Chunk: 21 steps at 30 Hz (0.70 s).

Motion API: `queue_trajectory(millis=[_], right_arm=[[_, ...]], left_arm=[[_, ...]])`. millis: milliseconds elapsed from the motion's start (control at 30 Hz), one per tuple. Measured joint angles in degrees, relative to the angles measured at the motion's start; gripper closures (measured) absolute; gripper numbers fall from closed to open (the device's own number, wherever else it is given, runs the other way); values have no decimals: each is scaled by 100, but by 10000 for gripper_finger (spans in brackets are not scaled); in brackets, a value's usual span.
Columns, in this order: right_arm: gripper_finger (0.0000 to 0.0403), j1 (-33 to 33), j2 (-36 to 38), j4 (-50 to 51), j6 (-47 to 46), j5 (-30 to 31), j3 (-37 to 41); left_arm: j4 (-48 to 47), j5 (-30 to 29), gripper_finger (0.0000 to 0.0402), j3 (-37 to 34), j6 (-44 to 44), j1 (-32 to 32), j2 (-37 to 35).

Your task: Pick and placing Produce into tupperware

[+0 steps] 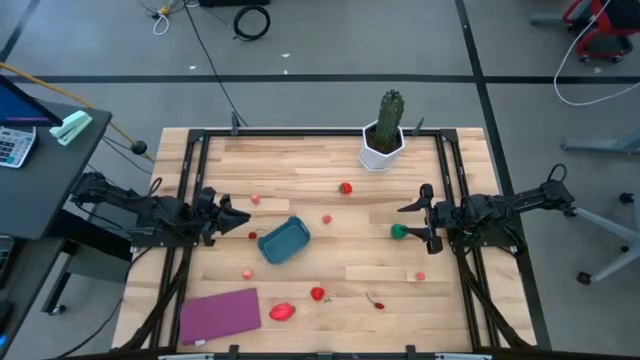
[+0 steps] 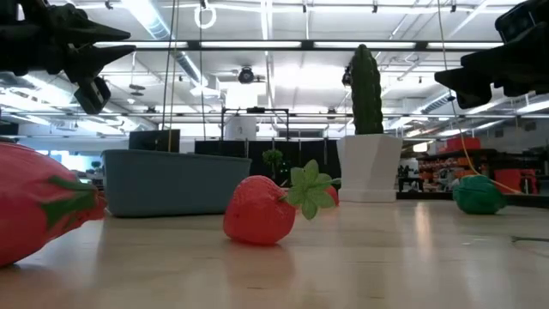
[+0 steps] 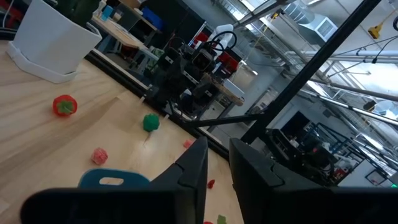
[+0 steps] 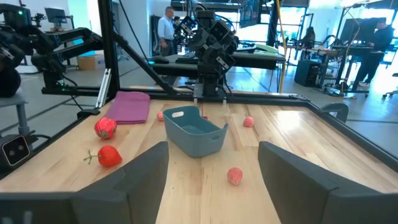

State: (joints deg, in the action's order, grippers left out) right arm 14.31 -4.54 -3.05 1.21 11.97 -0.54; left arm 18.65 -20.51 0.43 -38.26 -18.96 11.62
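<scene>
The teal tupperware (image 1: 284, 241) sits on the table left of centre, and I see it too in the right wrist view (image 4: 196, 130). Red and pink produce lies scattered: a strawberry (image 1: 317, 293) (image 2: 260, 210), a bigger red piece (image 1: 282, 312), a red one (image 1: 345, 187), and several tiny pink ones such as (image 1: 327, 219). The green piece (image 1: 399, 232) (image 2: 478, 195) lies on the right. My left gripper (image 1: 238, 218) (image 3: 217, 163) hovers left of the tupperware, narrowly open. My right gripper (image 1: 418, 224) (image 4: 212, 163) hovers wide open just right of the green piece.
A cactus in a white pot (image 1: 384, 135) stands at the far edge. A purple mat (image 1: 220, 313) lies at the near left corner. Black rails (image 1: 452, 170) frame the table's sides and far edge. Bare wood (image 1: 350, 255) lies between the tupperware and the green piece. A person (image 4: 166, 25) stands in the room beyond.
</scene>
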Motion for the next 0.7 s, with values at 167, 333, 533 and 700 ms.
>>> queue_trajectory(millis=[167, 333, 533, 700], right_arm=[[145, 1, 1, 0, 0, -1, 0], [145, 1, 1, 0, 0, 0, 0], [145, 0, 0, 0, 0, -2, 0], [145, 1, 2, 0, 0, -1, 0]], left_arm=[[-19, -3, 330, 0, 419, 22, 0], [-210, -7, 326, 0, 1747, 22, 0], [-224, -86, 332, 0, 3157, 26, 0], [-167, -187, 341, 0, 4053, 26, -2]])
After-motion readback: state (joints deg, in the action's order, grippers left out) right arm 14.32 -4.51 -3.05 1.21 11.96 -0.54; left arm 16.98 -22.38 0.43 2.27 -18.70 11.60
